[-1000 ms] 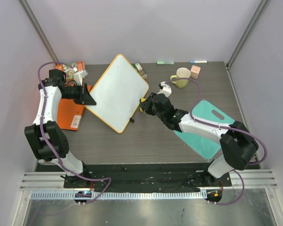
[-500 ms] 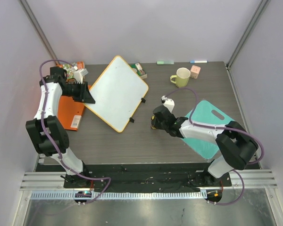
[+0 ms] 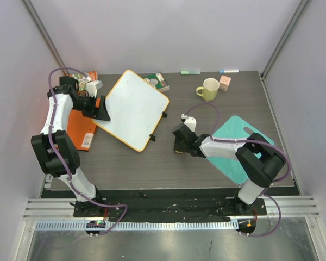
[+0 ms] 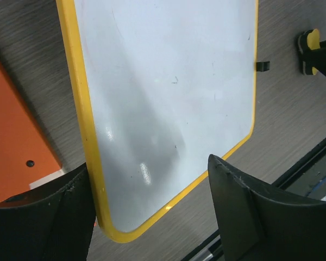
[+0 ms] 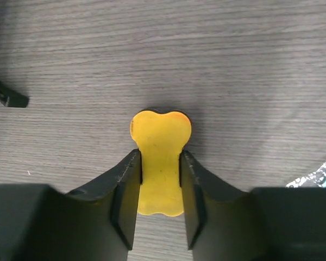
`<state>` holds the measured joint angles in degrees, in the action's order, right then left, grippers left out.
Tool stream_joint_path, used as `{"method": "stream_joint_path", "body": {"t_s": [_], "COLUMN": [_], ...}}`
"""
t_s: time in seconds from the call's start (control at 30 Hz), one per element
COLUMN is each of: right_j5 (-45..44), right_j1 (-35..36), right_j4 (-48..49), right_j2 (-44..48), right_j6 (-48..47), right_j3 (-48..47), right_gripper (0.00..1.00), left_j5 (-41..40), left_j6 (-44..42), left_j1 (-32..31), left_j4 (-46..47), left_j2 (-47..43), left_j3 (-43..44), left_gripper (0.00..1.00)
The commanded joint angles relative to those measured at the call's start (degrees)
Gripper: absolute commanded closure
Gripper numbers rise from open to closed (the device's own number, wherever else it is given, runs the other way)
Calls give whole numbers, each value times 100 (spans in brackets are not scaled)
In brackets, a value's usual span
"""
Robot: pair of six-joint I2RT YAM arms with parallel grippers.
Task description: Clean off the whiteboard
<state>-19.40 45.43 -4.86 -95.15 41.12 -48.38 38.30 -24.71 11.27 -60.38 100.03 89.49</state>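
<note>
Yellow eraser (image 5: 161, 163) (plain from right wrist)

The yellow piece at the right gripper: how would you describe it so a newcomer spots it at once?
Start at the whiteboard and go right toward the teal cutting board. On the table between them, between the right gripper's fingers, lies a small yellow piece. Its bone-like shape, pinched at the waist, is unlike anything nearby.
</note>
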Motion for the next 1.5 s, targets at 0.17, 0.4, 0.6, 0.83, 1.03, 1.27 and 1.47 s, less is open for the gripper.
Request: {"method": "stream_joint_path", "body": {"t_s": [0.17, 0.4, 0.6, 0.83, 1.03, 1.27, 1.47], "right_j5": [-55, -231, -231, -757, -943, -1075, -1329], "right_j1": [19, 10, 10, 18, 10, 10, 19], "right_j4": [-102, -94, -129, -559, -691, -727, -613], "right_j2": [14, 287, 261, 269, 348, 585, 1165], "right_j6": [-192, -333, -447, -588, -658, -799, -1053], "right_j3": [-225, -172, -224, -303, -277, -260, -146], "right_gripper": [39, 24, 20, 17, 16, 14, 0], "left_j5": [-481, -990, -1412, -1756, -1624, -1335, -799], "left_j6": [141, 475, 695, 1073, 1468, 1645, 1776], "left_j1": [-37, -37, -28, -19, -19, -19, -28], "left_j4": [702, 1361, 1722, 1890, 1811, 1749, 1757], "left_j2": [-484, -870, -1187, -1556, -1741, -1934, -2127], "left_j3": [-107, -222, -231, -134, 50, -37, -448], "left_gripper": [10, 0, 0, 0, 0, 0, 0]}}
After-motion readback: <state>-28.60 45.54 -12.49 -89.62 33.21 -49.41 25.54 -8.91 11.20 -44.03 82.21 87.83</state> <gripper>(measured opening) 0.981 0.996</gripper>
